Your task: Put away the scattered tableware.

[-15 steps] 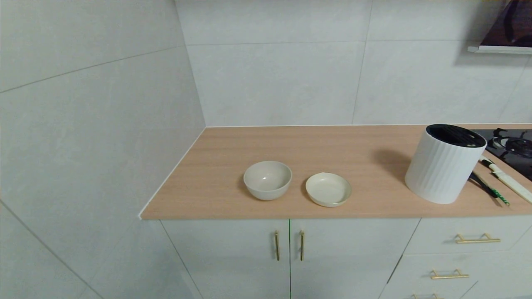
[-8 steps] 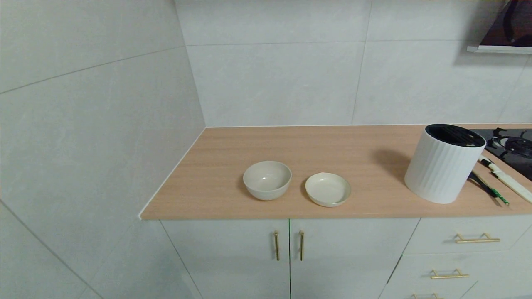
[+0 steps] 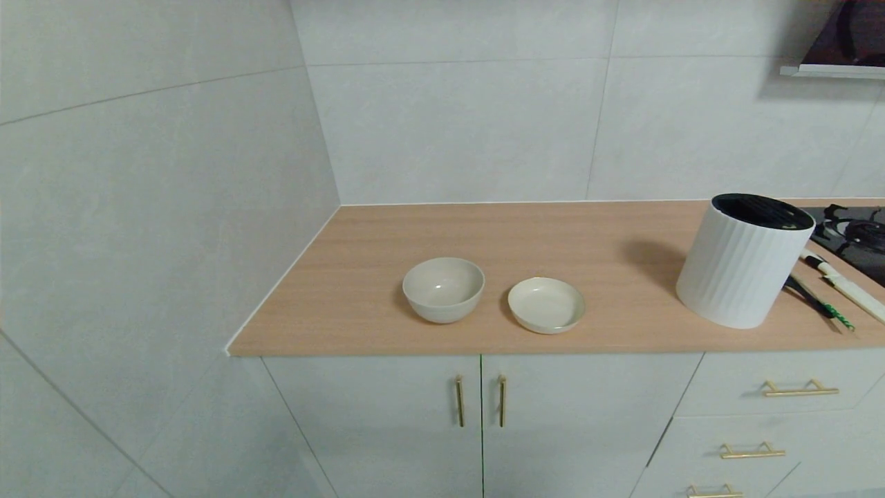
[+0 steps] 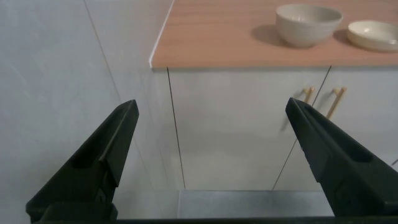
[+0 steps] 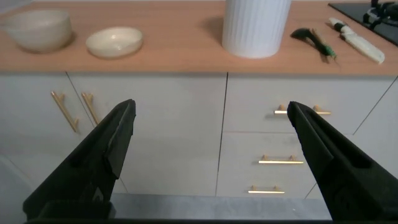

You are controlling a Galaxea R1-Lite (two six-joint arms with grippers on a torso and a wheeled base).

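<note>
1. Bowl [image 3: 443, 289], beige and deep, stands upright on the wooden countertop [image 3: 387, 235], well off to the left of the white ribbed holder [image 3: 743, 266].
2. A shallow cream dish [image 3: 546, 305] sits between the bowl and the holder. It is just beside the bowl with a small gap and much farther from the holder.
3. The holder is a tall cylinder with a black slotted top, standing upright near the countertop's front edge.
4. Just to the right of the holder, a dark utensil with a green-patterned shaft [image 3: 819, 306] lies flat. Its dark end is close against the holder's base, though I cannot tell whether they touch.
5. A little farther right of the holder, a pale utensil with a black band [image 3: 845, 287] lies flat, running roughly alongside the dark one.
6. Behind those two, to the right of the holder's rim, a black gas burner [image 3: 857, 235] sits on the hob.
7. The left gripper [image 4: 210, 112] hangs lower than the holder and far to its left. It faces the cabinet front below the countertop's corner, its two black fingers spread wide apart.
8. The right gripper [image 5: 210, 109] also hangs lower than the holder, facing the fronts beneath it, fingers likewise spread wide.
9. Two cabinet doors with upright gold handles [image 3: 460, 401] stand below and left of the holder. Drawers with gold bar handles [image 3: 800, 389] lie directly beneath it.
</note>
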